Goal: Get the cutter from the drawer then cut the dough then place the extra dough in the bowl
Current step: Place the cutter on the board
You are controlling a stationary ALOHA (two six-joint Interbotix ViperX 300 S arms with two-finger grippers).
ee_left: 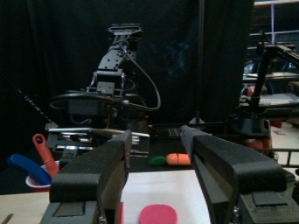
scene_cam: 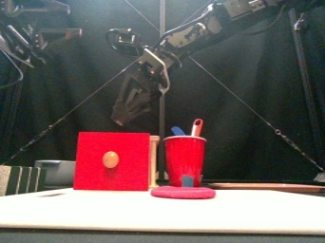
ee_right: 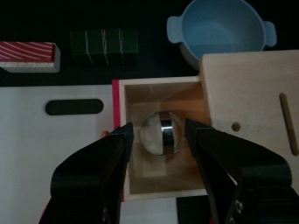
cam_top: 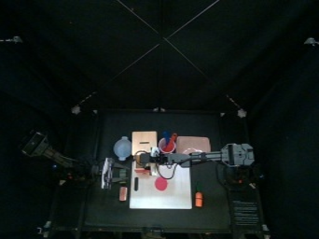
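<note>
Your right pincer is spread above the open drawer. The cutter lies between its jaws, clear of both. Your left pincer is spread, with the dough ahead and below.

You're in a robotics lab booth: black curtains enclose a small black table holding a red cup of toy knives.

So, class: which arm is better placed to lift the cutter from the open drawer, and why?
Right: the right end effector hangs open directly over the cutter in the drawer; the left end effector is at the white board instead.
</note>
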